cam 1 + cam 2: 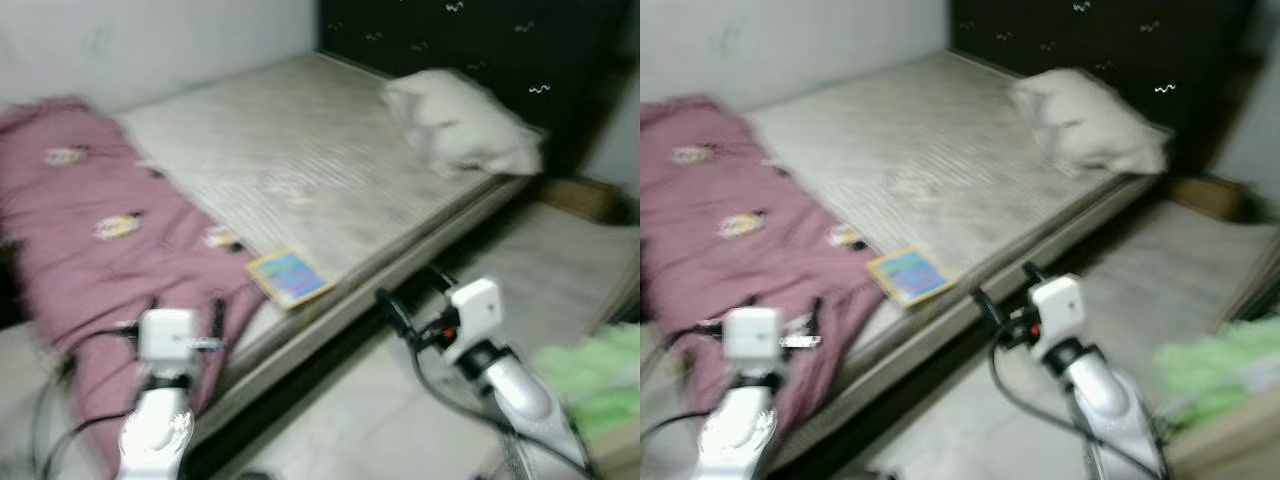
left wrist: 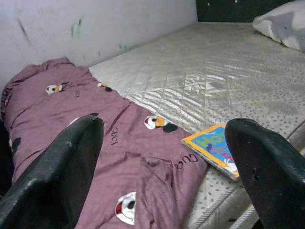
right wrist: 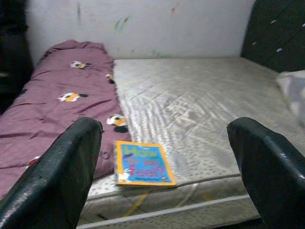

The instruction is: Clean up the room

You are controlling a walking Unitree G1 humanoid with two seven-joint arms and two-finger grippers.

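Both grippers, left and right, hover spread wide; ahead of each lies a book (beside a maroon blanket) at the mattress edge.

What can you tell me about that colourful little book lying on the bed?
The book is thin and flat, with a blue cover framed in yellow-orange and big playful lettering across it. It looks like a glossy children's picture book. It lies closed, cover up, on the bare quilted mattress, right at the near edge of the bed. One side sits against the purple blanket with cartoon prints. Nothing rests on it, and neither gripper touches it.
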